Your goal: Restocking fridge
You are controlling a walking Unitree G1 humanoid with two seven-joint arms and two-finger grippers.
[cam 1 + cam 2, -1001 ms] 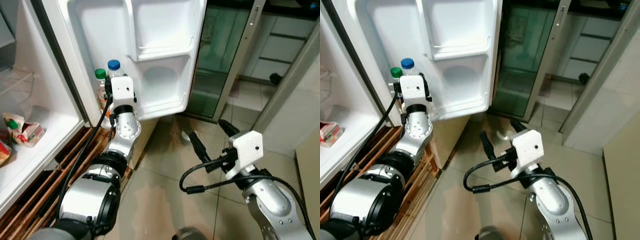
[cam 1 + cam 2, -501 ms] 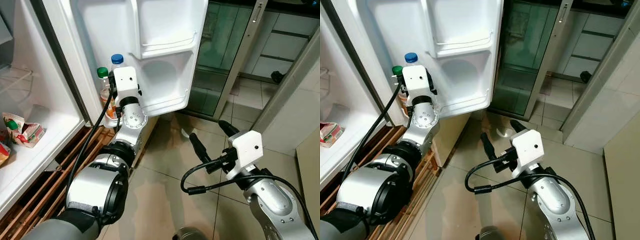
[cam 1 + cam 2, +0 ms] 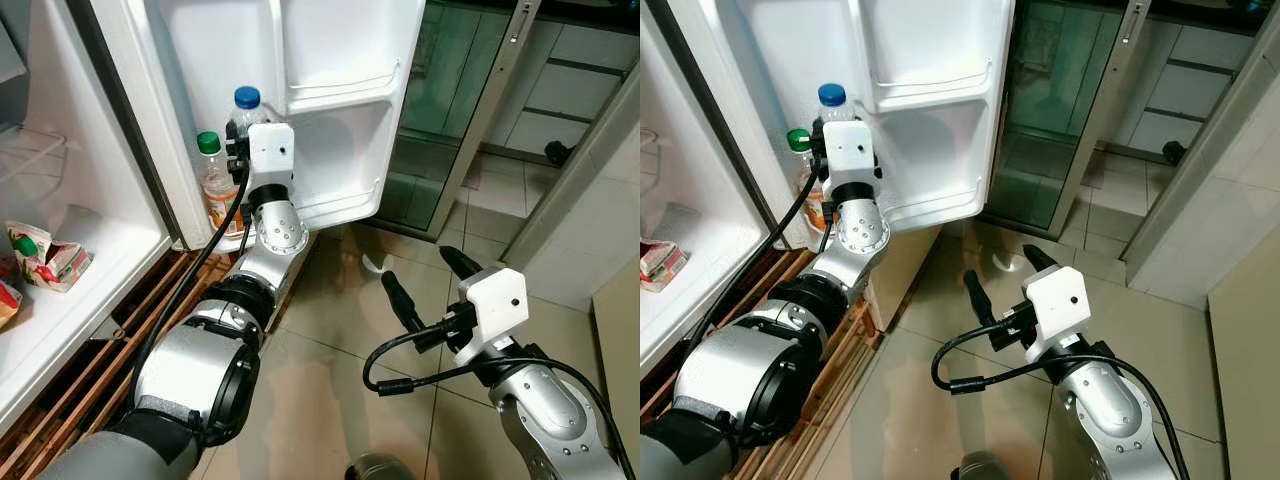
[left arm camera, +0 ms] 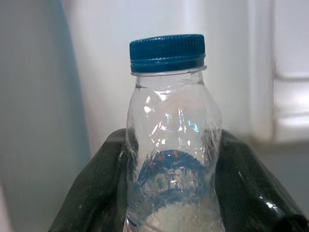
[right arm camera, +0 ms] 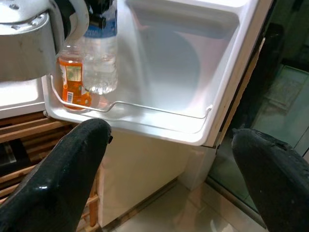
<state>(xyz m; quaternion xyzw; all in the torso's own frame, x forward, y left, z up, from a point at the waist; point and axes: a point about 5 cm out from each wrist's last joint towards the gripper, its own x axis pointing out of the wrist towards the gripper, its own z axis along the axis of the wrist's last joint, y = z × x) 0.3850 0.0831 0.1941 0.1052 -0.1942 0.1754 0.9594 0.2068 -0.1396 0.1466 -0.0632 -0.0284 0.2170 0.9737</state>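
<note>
Left gripper (image 4: 170,193) clamps a clear blue-capped water bottle (image 4: 169,140) between both fingers, held upright in the open fridge door's bottom shelf (image 5: 145,113), at 3 o'clock of an orange drink bottle (image 3: 215,190). Right gripper (image 3: 425,285) hangs spread apart over the tiled floor (image 3: 330,330).

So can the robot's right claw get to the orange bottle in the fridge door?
Probably not easily. The right claw hangs open, low over the floor, and the left claw, holding the clear bottle, stands right beside the orange bottle on the door shelf.
</note>
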